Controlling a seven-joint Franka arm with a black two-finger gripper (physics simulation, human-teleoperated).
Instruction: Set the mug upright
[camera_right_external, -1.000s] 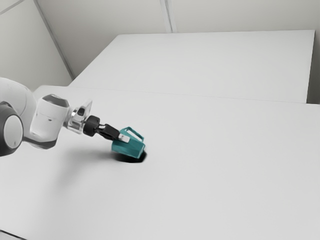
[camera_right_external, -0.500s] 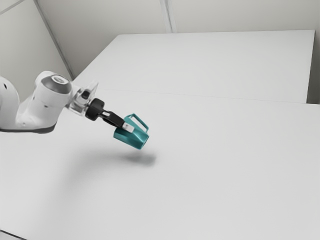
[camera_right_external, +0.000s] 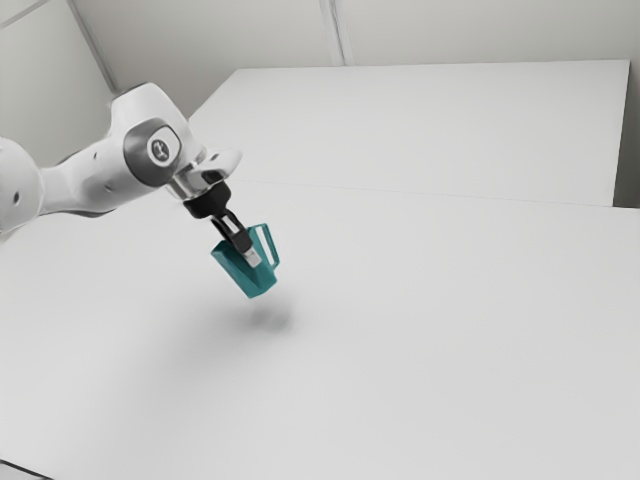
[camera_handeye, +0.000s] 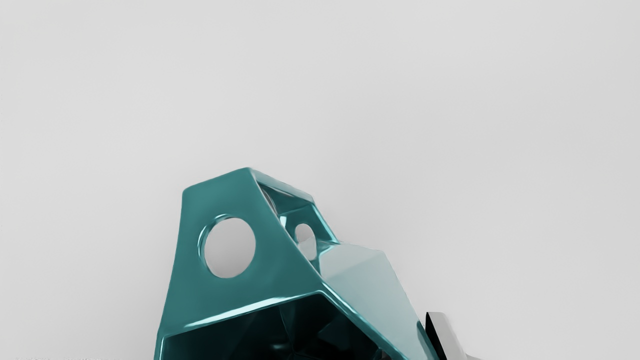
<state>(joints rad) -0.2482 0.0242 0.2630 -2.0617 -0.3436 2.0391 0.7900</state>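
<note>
- The gripper (camera_right_external: 250, 256) pinches the teal mug (camera_right_external: 256, 284).
- The mug hangs tilted above the white table (camera_right_external: 450, 330).
- The arm's (camera_right_external: 105, 172) joint bears a dark emblem (camera_right_external: 160, 150), too small to read.

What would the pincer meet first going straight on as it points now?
Probably the table: the pincer points down and toward the exterior view's right, and the held mug would likely touch it first. How far off is unclear.
</note>
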